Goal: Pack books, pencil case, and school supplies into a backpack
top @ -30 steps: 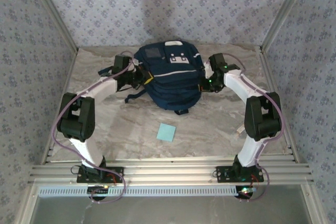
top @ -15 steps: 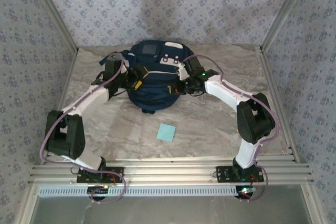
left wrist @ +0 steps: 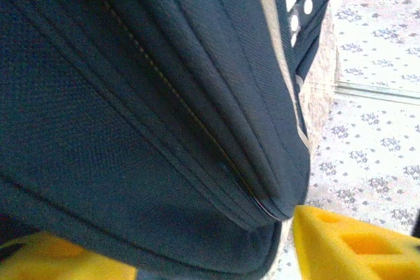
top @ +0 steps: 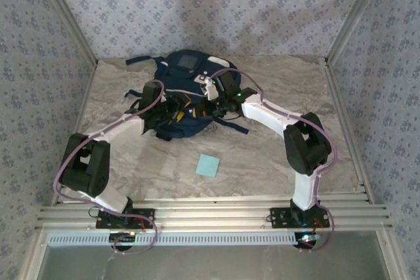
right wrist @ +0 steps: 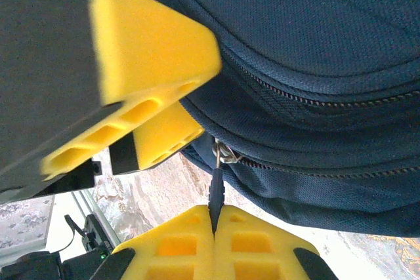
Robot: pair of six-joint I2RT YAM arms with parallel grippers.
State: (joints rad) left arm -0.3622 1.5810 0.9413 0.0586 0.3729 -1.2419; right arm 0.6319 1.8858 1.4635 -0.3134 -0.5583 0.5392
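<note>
The navy backpack lies at the back middle of the table. My right gripper reaches over it from the right. In the right wrist view that gripper is shut on the black zipper pull of the backpack. My left gripper is at the bag's near left side. Its jaws stand apart around the bag's padded edge, with a sliver of table beside the right finger. The light-blue pad of school supplies lies alone nearer the front. The books and the pencil case are out of view.
Patterned walls close in the marble table on three sides. Aluminium rails run along the near edge by the arm bases. Loose dark straps trail from the bag toward the right and at its back left.
The backpack has slid and turned to the left. My right gripper swung left across it, still shut on the pull. My left gripper went from shut to jaws apart around the bag's edge.
</note>
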